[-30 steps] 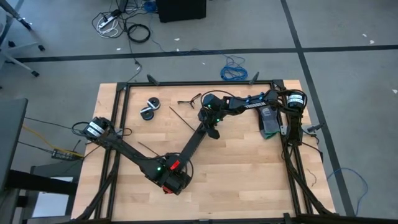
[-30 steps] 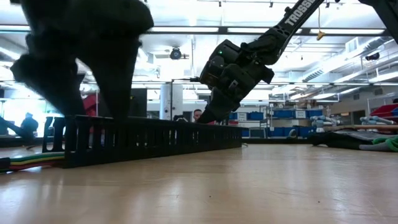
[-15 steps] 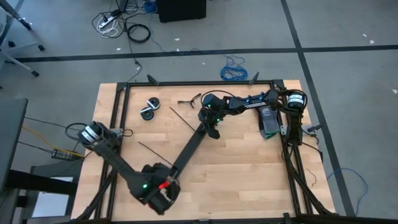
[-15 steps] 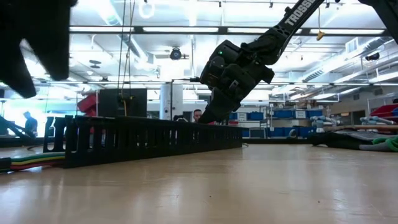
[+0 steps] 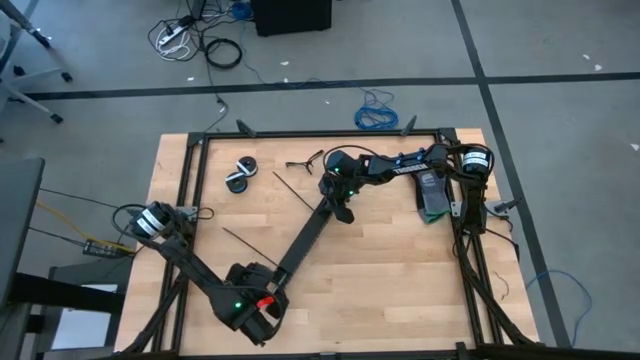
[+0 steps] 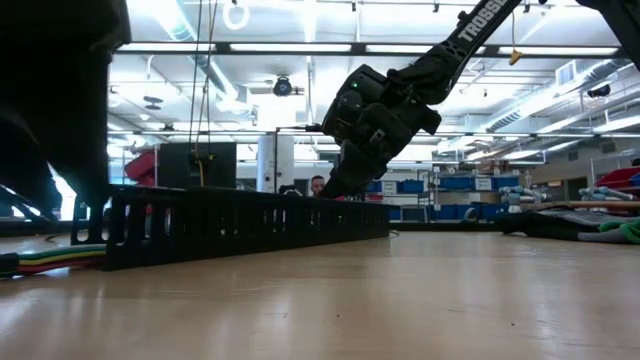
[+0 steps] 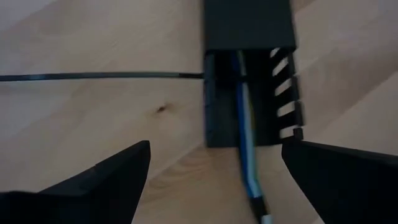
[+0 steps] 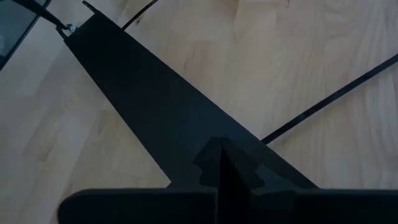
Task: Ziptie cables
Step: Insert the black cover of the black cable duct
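Observation:
A long black slotted duct point(image 5: 305, 243) lies slantwise on the wooden table. The cables point(image 7: 247, 155), blue and pale here, run inside it and stick out of its near end; in the low view they show green, yellow and red point(image 6: 45, 255). My left gripper point(image 7: 214, 155) hovers open just off that near end point(image 5: 262, 306), a finger on either side of the cables, touching nothing. My right gripper point(image 5: 341, 207) is shut at the duct's far end. Two thin black zipties point(image 5: 291, 188) point(image 5: 245, 243) lie flat on the table beside the duct. My right gripper presses its shut fingertips point(image 8: 217, 165) down on the duct's top face point(image 8: 186, 134) at its far end point(image 6: 345, 192). The fingers slant down from the table's far right. The duct lies flat on the table.
Two small black round pieces point(image 5: 240, 173) and a small black tool point(image 5: 302, 160) lie at the far left. A green and black object point(image 5: 434, 198) sits by the right arm's base. A black frame point(image 5: 320, 133) borders the table.
My left gripper has swung from over the duct's near end toward the table's left and near edge, turning as it went, and now stands just off that end, still open. The duct and my right gripper have kept still.

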`<move>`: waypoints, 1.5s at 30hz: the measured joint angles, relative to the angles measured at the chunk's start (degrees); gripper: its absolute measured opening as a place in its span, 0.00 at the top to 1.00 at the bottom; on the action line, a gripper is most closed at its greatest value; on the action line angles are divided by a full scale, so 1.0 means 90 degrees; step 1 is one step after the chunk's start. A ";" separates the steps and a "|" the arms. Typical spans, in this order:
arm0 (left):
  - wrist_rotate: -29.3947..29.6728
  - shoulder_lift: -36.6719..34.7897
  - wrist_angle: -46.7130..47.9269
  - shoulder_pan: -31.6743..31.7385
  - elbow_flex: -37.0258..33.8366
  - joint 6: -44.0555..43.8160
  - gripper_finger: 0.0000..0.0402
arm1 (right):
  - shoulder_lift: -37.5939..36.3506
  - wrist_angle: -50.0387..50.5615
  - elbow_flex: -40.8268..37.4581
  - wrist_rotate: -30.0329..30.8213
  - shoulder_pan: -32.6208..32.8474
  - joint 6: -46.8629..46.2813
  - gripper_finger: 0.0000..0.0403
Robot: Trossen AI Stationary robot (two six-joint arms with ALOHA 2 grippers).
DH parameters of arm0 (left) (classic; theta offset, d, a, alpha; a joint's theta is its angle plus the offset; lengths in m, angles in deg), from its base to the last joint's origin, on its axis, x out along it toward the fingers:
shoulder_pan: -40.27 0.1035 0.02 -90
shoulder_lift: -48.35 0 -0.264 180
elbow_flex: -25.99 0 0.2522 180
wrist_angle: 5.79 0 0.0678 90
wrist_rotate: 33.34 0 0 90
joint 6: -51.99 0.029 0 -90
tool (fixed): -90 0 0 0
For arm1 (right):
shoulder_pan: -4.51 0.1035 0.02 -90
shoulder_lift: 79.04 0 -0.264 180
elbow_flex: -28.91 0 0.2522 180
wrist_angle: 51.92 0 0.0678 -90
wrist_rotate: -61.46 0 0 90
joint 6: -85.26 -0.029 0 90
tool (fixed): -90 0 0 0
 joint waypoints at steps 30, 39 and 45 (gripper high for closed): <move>0.0094 0.0132 -0.1837 0.0530 -0.0084 0.1804 0.10 | 0.0002 0.0222 0.0000 -0.0111 -0.0260 -0.0346 1.00; -0.0060 0.0132 -0.1808 0.0744 -0.0084 0.1858 0.10 | -0.0002 0.0115 -0.0001 0.0171 -0.0270 -0.0621 1.00; -0.0173 0.0132 -0.1541 0.0895 -0.0084 0.1858 0.11 | 0.0000 0.0085 -0.0005 0.0180 -0.0270 -0.0627 1.00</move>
